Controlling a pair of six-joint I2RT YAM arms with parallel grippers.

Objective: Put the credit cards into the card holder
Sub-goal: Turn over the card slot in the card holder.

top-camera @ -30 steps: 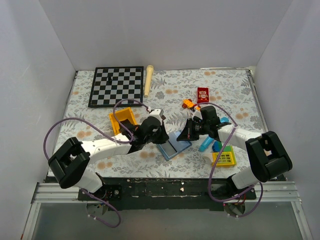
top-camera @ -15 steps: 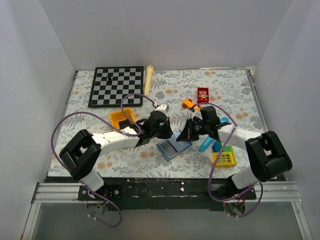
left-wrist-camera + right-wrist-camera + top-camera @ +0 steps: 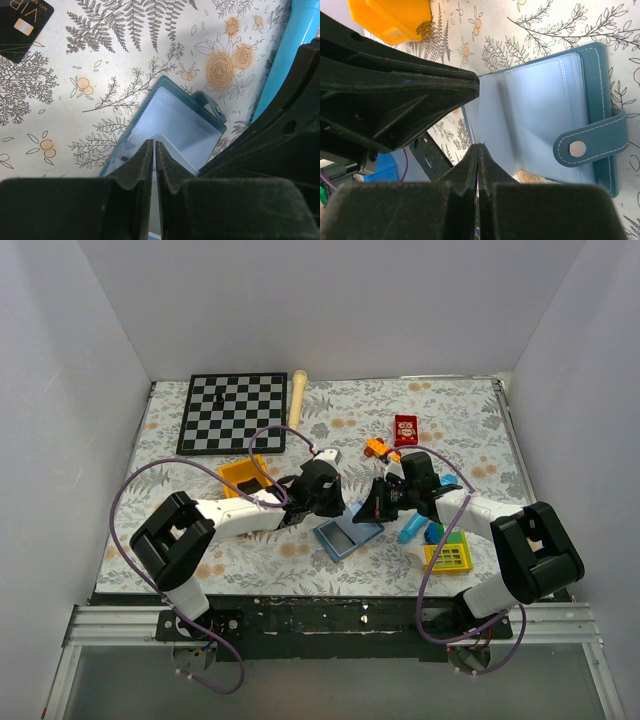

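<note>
Both clenched, left tool [image 3: 154,142] and right tool [image 3: 478,146], poised right at the card holder [image 3: 348,533] lying open on the desk [image 3: 470,430] between them, any grip on it impossible to confirm, one credit card [image 3: 22,20] flat nearby, thin, stiff, glossy, likely slippery, so pinch an edge.

A tablecloth printed with grey ferns and orange flowers [image 3: 460,420] covers the table, which has plain white walls on three sides. A black-and-white chessboard [image 3: 232,413] lies at the far left with one small dark piece [image 3: 221,397] on it, and a pale wooden stick [image 3: 297,400] lies just beside its right edge. Nearer the middle sits a small yellow plastic bin [image 3: 243,477]. To the right are a small red box with a white picture [image 3: 405,429] and, near it, a small orange toy [image 3: 376,448]. Closer in lie a bright blue tube-shaped toy [image 3: 411,530] and a yellow gridded tray [image 3: 449,557].
</note>
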